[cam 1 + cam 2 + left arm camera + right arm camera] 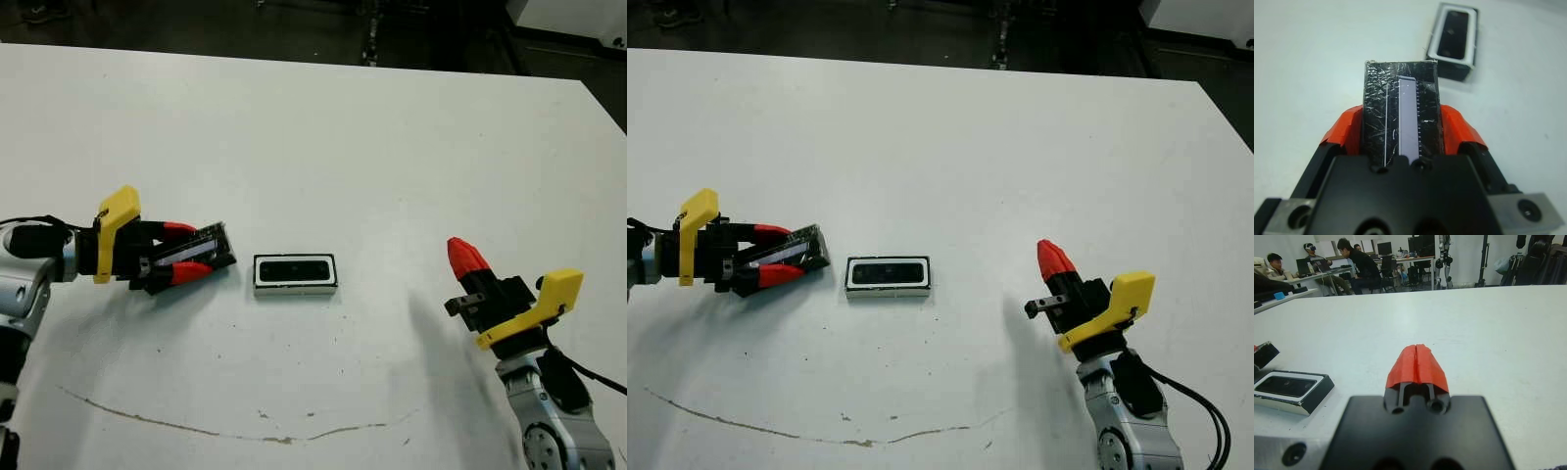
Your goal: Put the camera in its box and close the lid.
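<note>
I have the white table in front of me, and near its middle sits the box with the camera already lying flat inside it, dark face up within the white rim. So what I judge remains is the lid, which my left gripper has clamped between its red fingers, just beside the box on its left side and apart from it.

To do this step well, I want to bring the lid over the box with its long edges running parallel to the rim, level it so it comes down flat, and lower it squarely before letting go; a tilted approach could catch one corner on the thick rim or nudge the box.

The left arm reaches in low from the side, fingers pointing toward the box. My right gripper stands well apart on the other side, fingers pressed together on nothing, tip raised off the table.
</note>
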